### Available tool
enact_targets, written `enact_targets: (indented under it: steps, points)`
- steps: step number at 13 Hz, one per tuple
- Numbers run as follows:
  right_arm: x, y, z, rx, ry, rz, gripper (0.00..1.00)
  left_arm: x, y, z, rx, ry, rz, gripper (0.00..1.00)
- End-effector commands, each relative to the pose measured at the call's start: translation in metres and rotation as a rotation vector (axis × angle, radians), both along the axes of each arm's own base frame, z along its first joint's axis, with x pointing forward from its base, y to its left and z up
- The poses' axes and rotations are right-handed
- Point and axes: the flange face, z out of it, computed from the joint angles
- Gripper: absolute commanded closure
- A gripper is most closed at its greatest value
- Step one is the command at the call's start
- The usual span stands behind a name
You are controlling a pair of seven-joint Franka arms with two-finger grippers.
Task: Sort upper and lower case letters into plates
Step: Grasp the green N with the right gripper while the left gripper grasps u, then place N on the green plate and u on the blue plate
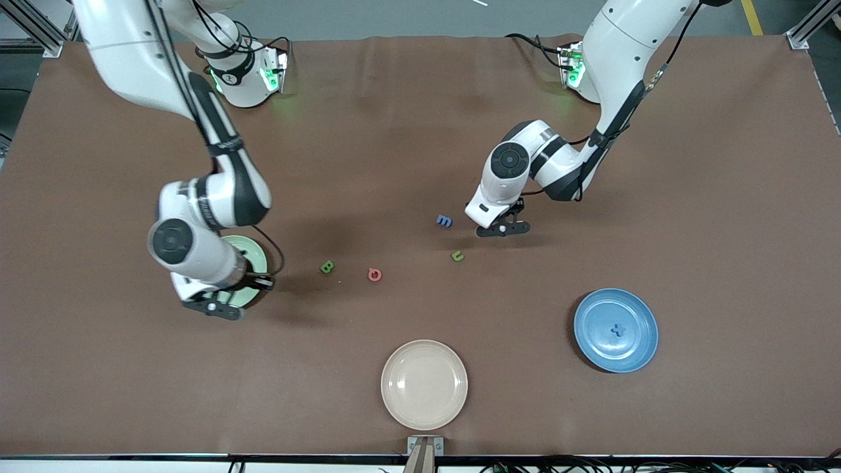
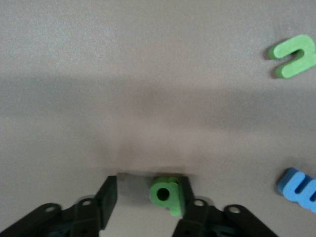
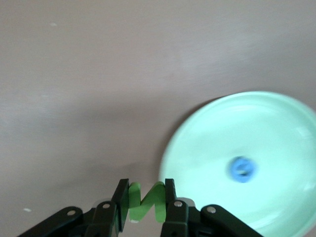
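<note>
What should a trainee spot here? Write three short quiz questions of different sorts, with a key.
1. True or false: the blue x lies in the blue plate.
2. Which letter does the right hand grip? A green N, B pink-red Q, C blue m.
3. Fill in: the left hand stands open around the green ___.

Key: 1 true. 2 A, the green N. 3 a: the green a.
</note>
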Motion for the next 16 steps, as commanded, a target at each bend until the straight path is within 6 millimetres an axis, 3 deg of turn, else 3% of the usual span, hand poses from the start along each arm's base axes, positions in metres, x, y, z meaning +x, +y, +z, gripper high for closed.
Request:
enact_targets:
  steps: [1,3,4,5,7,8,9,12,14,16]
  points:
    - [-0.03,-0.039,-0.013,0.003,0.037,0.04,1.0,-0.009,-0.002,0.006,-0.006,-0.026,-0.002,0.53]
    - [-0.039,-0.061,-0.032,0.0,0.066,0.005,0.98,-0.013,-0.007,0.004,-0.008,-0.025,-0.014,0.53]
    - [-0.045,-0.062,-0.038,-0.001,0.072,0.003,0.96,-0.014,-0.008,0.004,-0.01,-0.025,-0.015,0.55]
    - [-0.046,-0.062,-0.041,0.001,0.078,0.0,0.9,-0.014,-0.007,0.003,-0.01,-0.025,-0.014,0.64]
    - [-0.047,-0.06,-0.048,0.003,0.077,0.0,0.8,-0.009,-0.01,0.008,-0.017,-0.035,-0.013,0.94]
    - [-0.046,-0.06,-0.049,0.003,0.075,0.0,0.47,-0.007,-0.01,0.007,-0.019,-0.036,-0.01,1.0]
    - [-0.046,-0.06,-0.048,0.003,0.074,0.001,0.0,-0.001,-0.01,0.009,-0.024,-0.042,-0.009,1.0]
    - [-0.036,-0.045,-0.035,0.007,0.047,0.007,0.0,0.029,-0.002,0.033,-0.038,-0.092,0.015,1.0]
    - [-0.029,-0.009,-0.023,0.01,0.006,-0.053,0.0,0.089,0.032,0.067,-0.05,-0.151,0.047,1.0]
    - [-0.033,0.044,-0.028,0.014,-0.039,-0.121,0.0,0.148,0.075,0.096,-0.042,-0.175,0.007,1.0]
